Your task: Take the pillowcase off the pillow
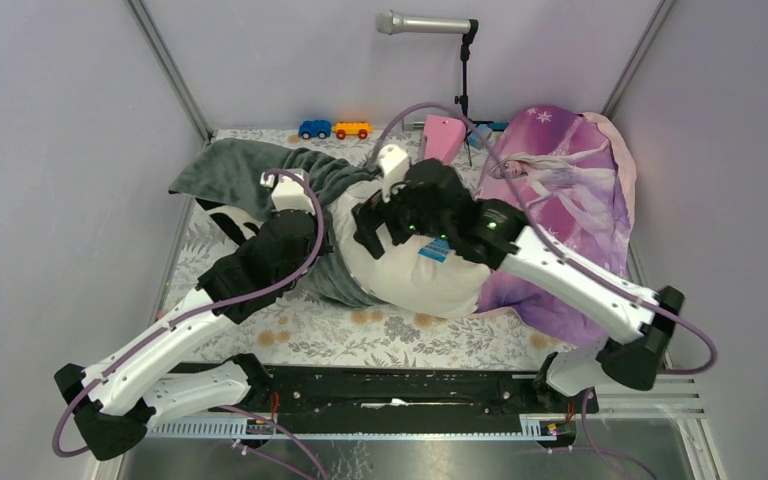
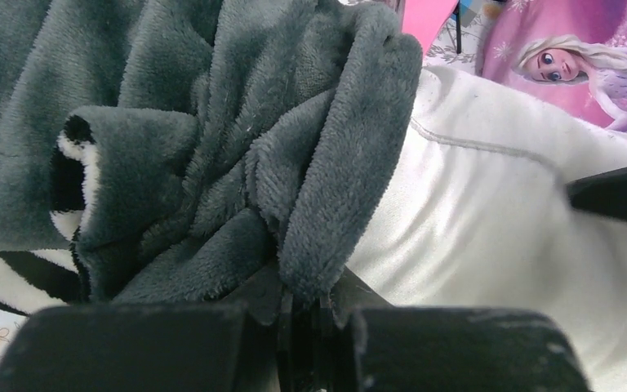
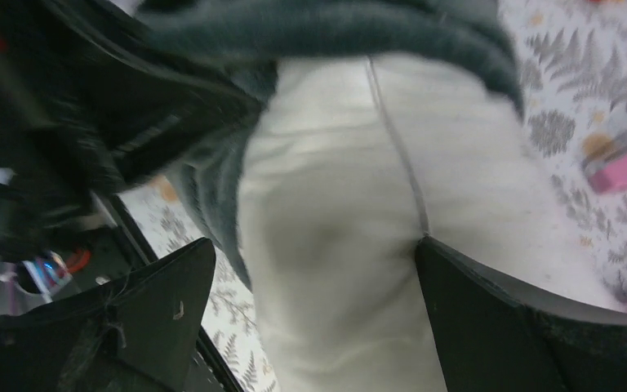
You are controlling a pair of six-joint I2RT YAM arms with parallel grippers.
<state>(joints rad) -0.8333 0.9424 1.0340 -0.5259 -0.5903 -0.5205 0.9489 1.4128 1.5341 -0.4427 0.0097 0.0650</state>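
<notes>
The white pillow (image 1: 415,275) lies mid-table, its near end bare. The dark grey plush pillowcase (image 1: 235,165) is bunched over its far-left end and trails to the back left. My left gripper (image 1: 318,225) is shut on a fold of the pillowcase's rim (image 2: 326,204), right beside the pillow (image 2: 498,237). My right gripper (image 1: 372,228) is open over the pillow (image 3: 335,204). It straddles the pillow, its right finger (image 3: 490,318) pressed into the cloth and its left finger (image 3: 155,302) clear of it. The pillowcase (image 3: 318,28) shows above in the right wrist view.
Purple-pink princess-print fabric (image 1: 570,190) lies heaped at the right. A blue toy car (image 1: 314,129), an orange toy car (image 1: 352,129) and a pink box (image 1: 443,138) stand at the back edge. A microphone stand (image 1: 463,70) rises behind. Zebra-striped cloth (image 1: 222,215) lies under the pillowcase.
</notes>
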